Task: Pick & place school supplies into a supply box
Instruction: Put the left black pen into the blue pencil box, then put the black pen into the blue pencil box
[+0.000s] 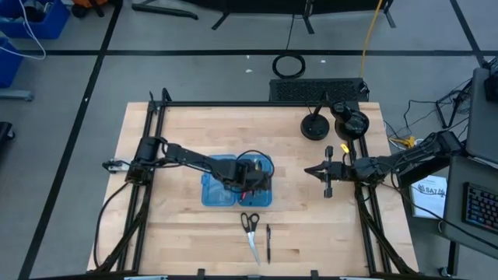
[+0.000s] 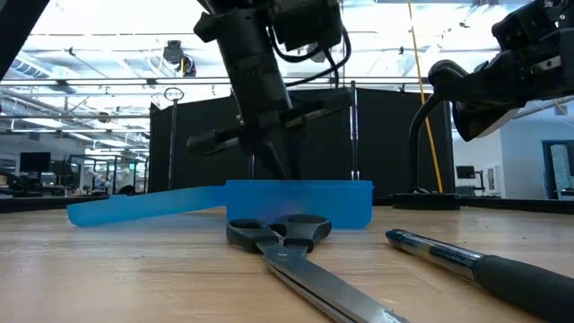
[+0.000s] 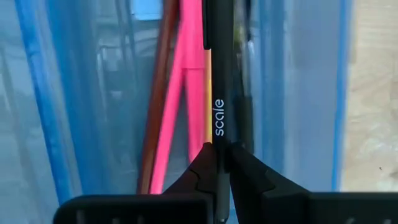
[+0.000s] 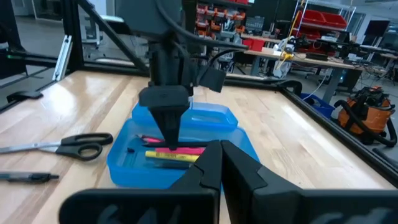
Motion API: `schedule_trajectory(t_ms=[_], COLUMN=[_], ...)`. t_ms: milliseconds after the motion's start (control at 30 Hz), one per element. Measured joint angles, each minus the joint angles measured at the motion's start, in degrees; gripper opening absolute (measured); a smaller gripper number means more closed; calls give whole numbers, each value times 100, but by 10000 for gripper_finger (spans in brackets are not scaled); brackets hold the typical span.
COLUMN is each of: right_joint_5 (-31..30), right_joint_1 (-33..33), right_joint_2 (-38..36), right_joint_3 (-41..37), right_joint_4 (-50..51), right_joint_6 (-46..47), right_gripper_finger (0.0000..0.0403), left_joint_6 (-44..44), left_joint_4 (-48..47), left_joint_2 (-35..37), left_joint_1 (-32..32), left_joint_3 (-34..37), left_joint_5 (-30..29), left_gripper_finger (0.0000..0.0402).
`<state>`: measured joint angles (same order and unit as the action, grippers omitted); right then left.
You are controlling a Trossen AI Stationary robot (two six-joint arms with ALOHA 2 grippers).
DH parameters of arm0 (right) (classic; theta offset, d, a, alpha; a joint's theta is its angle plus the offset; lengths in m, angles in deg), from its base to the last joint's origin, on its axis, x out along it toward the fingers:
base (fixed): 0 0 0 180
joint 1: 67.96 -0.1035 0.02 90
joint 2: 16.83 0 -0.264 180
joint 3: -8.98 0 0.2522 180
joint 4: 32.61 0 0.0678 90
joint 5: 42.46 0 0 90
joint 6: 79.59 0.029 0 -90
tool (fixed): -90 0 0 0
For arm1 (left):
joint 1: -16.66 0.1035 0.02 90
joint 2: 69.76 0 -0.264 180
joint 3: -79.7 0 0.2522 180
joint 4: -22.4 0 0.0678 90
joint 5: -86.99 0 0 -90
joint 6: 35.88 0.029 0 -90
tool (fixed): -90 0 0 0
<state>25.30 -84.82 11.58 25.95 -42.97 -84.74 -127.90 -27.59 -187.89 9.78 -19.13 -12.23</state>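
The supply box (image 1: 214, 190) is a translucent blue hinged case lying open at the table's middle, with one half flat and the other half (image 4: 208, 115) beside it. Pink (image 3: 186, 81), yellow (image 4: 168, 157) and red pens lie inside. My left gripper (image 3: 221, 168) points down into the case (image 2: 332, 202), shut on a black pen (image 3: 221, 74). Black-handled scissors (image 1: 250, 229) and another black pen (image 1: 268, 243) lie flat on the table near the case's near side. My right gripper (image 1: 309, 170) hovers shut to the case's right, touching nothing. My left gripper pinches the black pen between its two fingertips (image 3: 199, 171), just below the printed word on the barrel (image 3: 219, 134). It comes from above, pointing down, with the fingers across the pen. The pen runs lengthwise over the pens in the case; I cannot tell whether it rests on them.
A black desk lamp sits at the table's far right, and a black mat lies on the floor beyond the far edge. A black metal frame (image 1: 148, 155) runs along the table's edges. Bare wood (image 1: 179, 233) lies left of the scissors and around the case.
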Motion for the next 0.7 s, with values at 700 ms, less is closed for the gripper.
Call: schedule_trajectory(t_ms=[700], right_joint_5=[-7], right_joint_1=[0], right_joint_2=[-2], right_joint_3=[0], right_joint_4=[-264], right_joint_6=[0], right_gripper_finger=[0], left_joint_6=[849], left_joint_4=[-44], left_joint_2=[95], left_joint_1=[-17], left_joint_3=[-53], left_joint_5=[314], left_gripper_finger=[178])
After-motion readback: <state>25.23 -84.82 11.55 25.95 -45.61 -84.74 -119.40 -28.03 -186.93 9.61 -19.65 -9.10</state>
